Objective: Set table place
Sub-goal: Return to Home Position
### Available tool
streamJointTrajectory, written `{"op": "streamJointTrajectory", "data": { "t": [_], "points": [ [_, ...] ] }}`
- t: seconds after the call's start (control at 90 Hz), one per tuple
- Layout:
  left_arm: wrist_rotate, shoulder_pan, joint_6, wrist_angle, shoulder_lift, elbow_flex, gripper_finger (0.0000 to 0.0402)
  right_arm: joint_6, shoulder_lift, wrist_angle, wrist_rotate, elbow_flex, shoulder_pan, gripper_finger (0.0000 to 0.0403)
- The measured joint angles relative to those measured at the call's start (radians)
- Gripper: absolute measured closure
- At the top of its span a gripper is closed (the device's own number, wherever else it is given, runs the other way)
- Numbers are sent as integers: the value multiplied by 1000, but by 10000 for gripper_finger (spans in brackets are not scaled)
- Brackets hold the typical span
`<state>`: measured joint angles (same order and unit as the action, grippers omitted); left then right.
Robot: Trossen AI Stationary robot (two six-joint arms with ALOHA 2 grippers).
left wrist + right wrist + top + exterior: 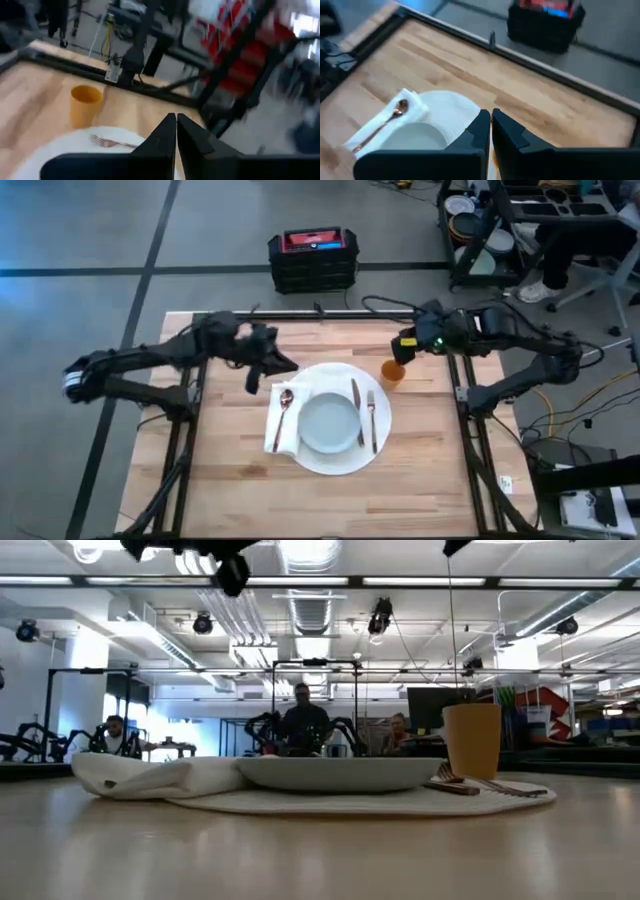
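Note:
On the light-wood table (pixel 230 480) lies the round white mat, the place (pixel 335 464), with a pale plate (pixel 328 423) at its middle. A white napkin (pixel 276 432) carrying a spoon (pixel 285 405) lies left of the plate. A knife (pixel 356 408) and a fork (pixel 372 420) lie on its right. An orange cup (pixel 393 372) stands upright at the mat's far right rim. My right gripper (pixel 398 357) hovers shut just above the cup, clear of it in the low view. My left gripper (pixel 290 366) hangs shut above the mat's far left rim, holding nothing.
A black crate with a red top (pixel 313 258) stands on the floor beyond the far edge. People sit in the room behind (pixel 303 720). Bare wood shows along the near edge (pixel 330 510) and left of the napkin (pixel 225 430).

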<state>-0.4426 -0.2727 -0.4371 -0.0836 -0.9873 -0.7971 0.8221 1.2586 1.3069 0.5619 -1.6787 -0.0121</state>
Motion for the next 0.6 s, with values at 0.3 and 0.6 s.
{"op": "streamJointTrajectory", "data": {
  "t": [0.3,0.6],
  "points": [
    [586,284,-268,-484,135,390,402,190,-125,120,240,20,-332,403],
    [1059,640,-237,-602,63,460,402,442,-227,184,403,140,-689,403]
  ]
}}
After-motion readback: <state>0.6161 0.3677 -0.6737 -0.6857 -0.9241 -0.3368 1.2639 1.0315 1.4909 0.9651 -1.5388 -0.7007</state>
